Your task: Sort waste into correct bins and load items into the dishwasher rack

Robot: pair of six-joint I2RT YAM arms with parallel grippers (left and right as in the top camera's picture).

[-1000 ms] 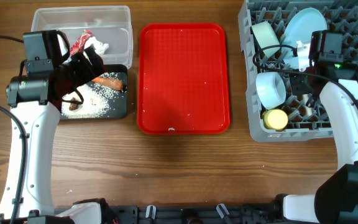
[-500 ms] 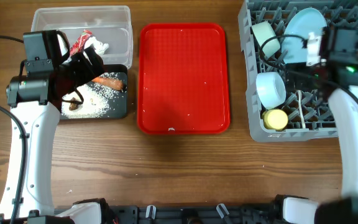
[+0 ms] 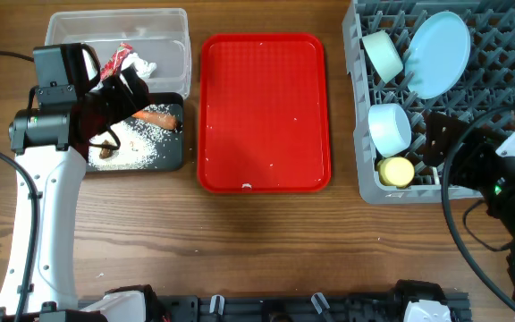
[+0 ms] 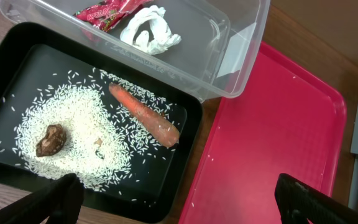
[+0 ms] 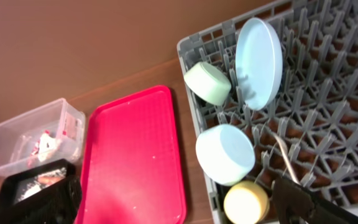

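The grey rack (image 3: 499,45) holds a pale blue plate (image 3: 438,54) on edge, a mint bowl (image 3: 384,55), a blue bowl (image 3: 389,128) and a yellow cup (image 3: 397,171). A white spoon (image 5: 286,158) lies among its pegs. My right gripper (image 3: 438,139) hangs open and empty above the rack's front right part. The red wrapper (image 3: 114,64) and white paper (image 3: 144,65) lie in the clear tub (image 3: 168,36). Rice (image 4: 86,124), a carrot piece (image 4: 145,114) and a dark lump (image 4: 50,140) lie in the black tray (image 3: 173,152). My left gripper (image 3: 119,98) hovers open over that tray.
A flat red tray (image 3: 264,112) lies between the bins and the rack, with a few stray rice grains on it. The tub and the black tray touch each other at the table's left. Bare wood runs along the front edge.
The right gripper opened, left the spoon lying in the rack, and drew back toward the front right. The left arm has not moved.
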